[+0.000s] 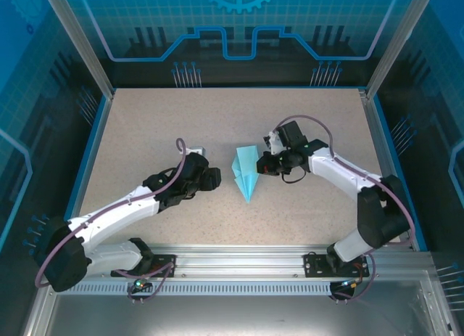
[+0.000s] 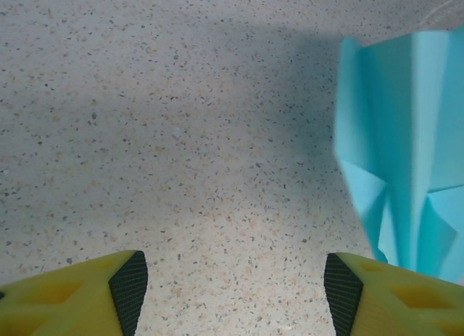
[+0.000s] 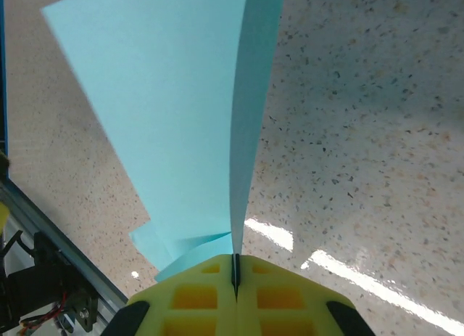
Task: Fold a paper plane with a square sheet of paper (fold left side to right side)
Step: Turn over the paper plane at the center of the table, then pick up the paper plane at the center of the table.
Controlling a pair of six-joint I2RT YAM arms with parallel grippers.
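The light-blue paper plane (image 1: 246,173) is held up over mid-table, its point toward the near edge. My right gripper (image 1: 262,164) sits at its right side, shut on the paper. In the right wrist view the yellow fingers (image 3: 196,296) are pressed together with a thin upright fold of the paper plane (image 3: 250,118) pinched between them, and a wing spreads out to the left. My left gripper (image 1: 212,178) rests left of the plane, a short way from it. It (image 2: 232,281) is open over bare table, and the paper plane (image 2: 406,147) shows at the right, just past the right finger.
The speckled tabletop (image 1: 181,125) has a blue rim (image 1: 90,151) and metal posts at the back corners. A metal rail (image 1: 239,263) holding both arm bases runs along the near edge. Open table lies behind and to the left of the plane.
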